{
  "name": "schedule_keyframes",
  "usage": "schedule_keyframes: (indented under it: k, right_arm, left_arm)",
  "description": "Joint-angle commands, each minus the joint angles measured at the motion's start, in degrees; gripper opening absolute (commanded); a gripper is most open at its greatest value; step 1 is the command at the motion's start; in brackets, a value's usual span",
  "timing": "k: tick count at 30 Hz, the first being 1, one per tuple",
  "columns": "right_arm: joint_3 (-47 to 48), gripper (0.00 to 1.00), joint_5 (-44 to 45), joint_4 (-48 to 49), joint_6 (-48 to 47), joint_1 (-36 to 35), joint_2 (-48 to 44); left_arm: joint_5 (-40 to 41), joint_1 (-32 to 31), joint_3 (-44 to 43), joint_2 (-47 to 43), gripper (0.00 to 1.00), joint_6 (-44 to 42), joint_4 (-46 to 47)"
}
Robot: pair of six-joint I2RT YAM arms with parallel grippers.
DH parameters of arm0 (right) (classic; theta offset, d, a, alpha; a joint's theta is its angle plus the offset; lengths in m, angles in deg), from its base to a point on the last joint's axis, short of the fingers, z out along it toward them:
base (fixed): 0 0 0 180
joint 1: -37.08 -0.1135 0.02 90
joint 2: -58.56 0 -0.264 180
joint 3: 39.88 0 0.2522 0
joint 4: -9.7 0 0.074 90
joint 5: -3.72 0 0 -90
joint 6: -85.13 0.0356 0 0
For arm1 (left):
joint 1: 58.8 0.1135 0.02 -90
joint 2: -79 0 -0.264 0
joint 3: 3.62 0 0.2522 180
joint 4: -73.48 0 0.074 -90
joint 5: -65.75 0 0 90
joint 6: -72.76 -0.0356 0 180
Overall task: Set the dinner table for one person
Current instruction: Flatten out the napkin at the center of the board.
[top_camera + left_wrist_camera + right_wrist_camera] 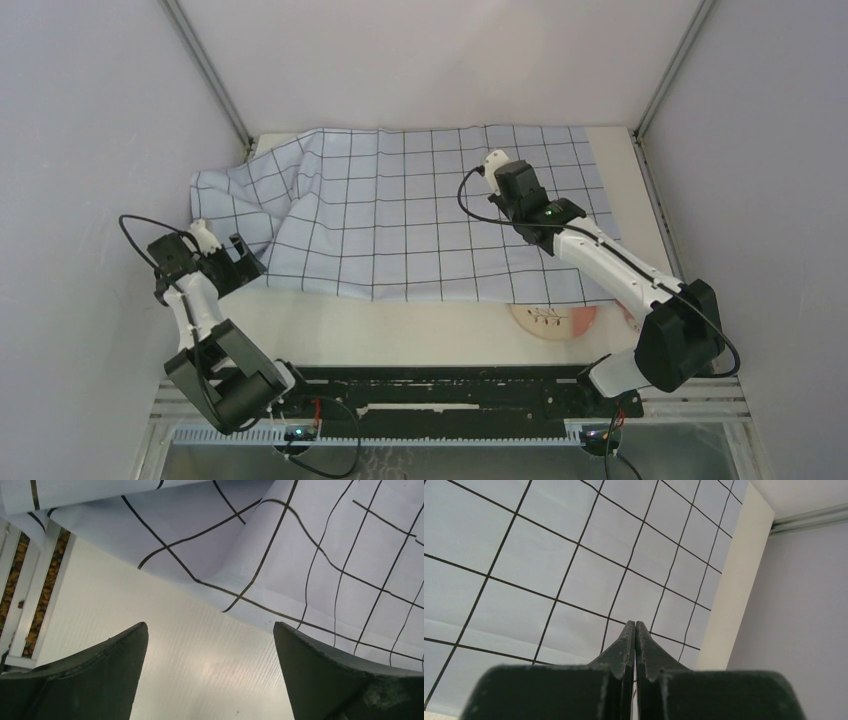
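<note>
the table [400, 335] lies flat and fills the floor of the booth. in the top view it looks longer left to right, so its long axis runs across both arm bases and its short ends face the side walls. a gridded cloth [420, 210] covers its far half. the cloth lies smooth on the right and rumpled and folded at the left end, and a bare cream strip is left along the near side. a plate [553, 322] pokes out from under the cloth's near edge, beside the right arm. the left gripper [210, 630] hangs over bare table just short of the cloth's crumpled left corner, its fingers wide apart and holding nothing. the right gripper [635, 625] is over the cloth's far right part, its fingers pressed together with nothing seen between them.
</note>
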Motion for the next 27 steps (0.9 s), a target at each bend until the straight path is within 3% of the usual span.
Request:
schedule_keyframes:
  k: [1, 8, 15, 20, 27]
  right_arm:
    - [0.1, 0.03, 0.7, 3.0, -1.2, -0.9, -0.9]
    - [0.2, 0.03, 2.5, 3.7, -3.0, -2.5, -1.2]
    - [0.2, 0.03, 2.3, 3.3, -3.6, -3.0, -1.5]
    - [0.2, 0.03, 2.9, 3.3, -4.6, -4.3, -1.7]
    - [0.1, 0.03, 4.6, 4.8, -6.3, -6.7, -0.7]
  left_arm:
    - [2.3, 1.0, 3.0, -3.0, 1.00, 1.7, 2.3]
    - [2.9, 1.6, -0.8, 3.9, 1.00, 2.3, 2.1]
    - [-2.6, 6.5, -3.0, 16.9, 0.99, 5.8, 4.2]
    - [-2.1, 6.9, -0.8, 16.0, 0.99, 7.6, 8.9]
    - [-5.4, 6.9, 4.5, 5.9, 0.99, 10.7, 16.9]
